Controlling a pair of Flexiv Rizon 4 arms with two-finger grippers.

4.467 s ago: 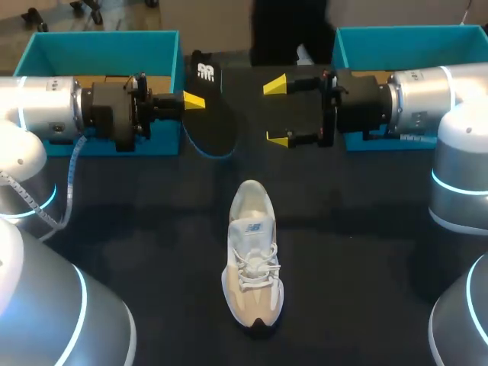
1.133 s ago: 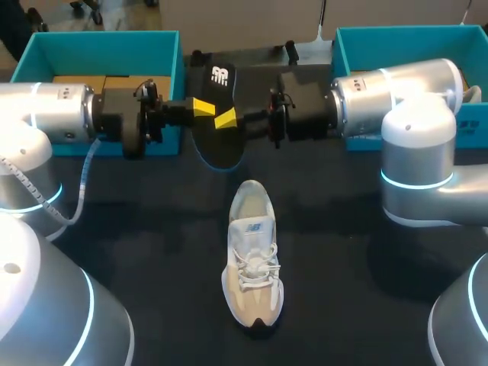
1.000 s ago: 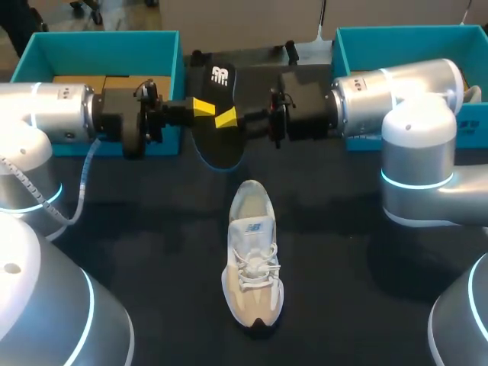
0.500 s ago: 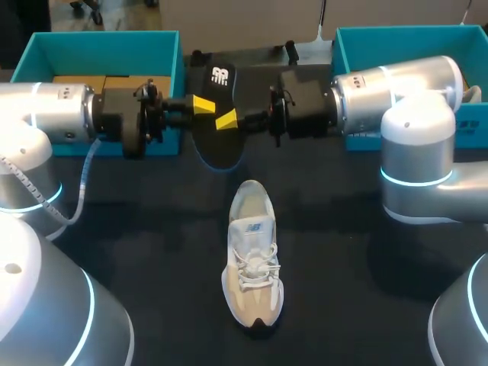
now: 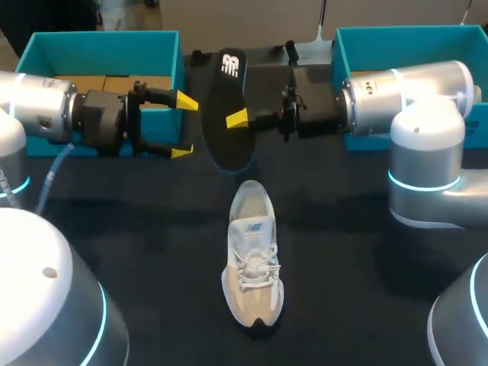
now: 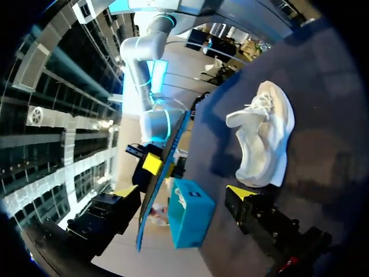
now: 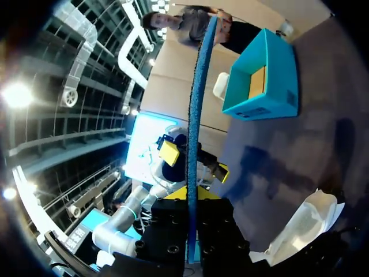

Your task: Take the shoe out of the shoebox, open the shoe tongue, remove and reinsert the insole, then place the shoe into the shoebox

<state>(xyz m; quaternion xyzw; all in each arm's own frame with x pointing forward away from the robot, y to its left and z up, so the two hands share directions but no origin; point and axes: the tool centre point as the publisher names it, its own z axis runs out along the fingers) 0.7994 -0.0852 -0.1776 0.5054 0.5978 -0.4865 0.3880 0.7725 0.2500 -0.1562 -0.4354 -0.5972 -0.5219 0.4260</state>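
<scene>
Head view, left to right. The left shoebox (image 5: 99, 46) is standing at the far left corner of the surface (image 5: 343, 252). Just beside it, the left claw (image 5: 184, 126) is hovering with its yellow tips spread wide and nothing between them; a moment ago those tips were pinched on the insole (image 5: 225, 130), so this arm has let go and drawn back towards its own side. The black insole is now hanging in the air, tilted, with its blue underside showing edge-on in the right wrist view (image 7: 193, 144). The right claw (image 5: 238, 120) is gripping it alone, closed on its edge (the hand-over between the arms appears complete).

The shoe (image 5: 252, 259) is lying nearer the robot at the middle of the surface, toe towards the camera, out of both boxes and well apart from the insole. The right shoebox (image 5: 404, 34) is standing at the far right corner, behind the right arm.

Judged from this layout, removal of the insole is done; reinsertion and boxing of the shoe are not yet begun.
</scene>
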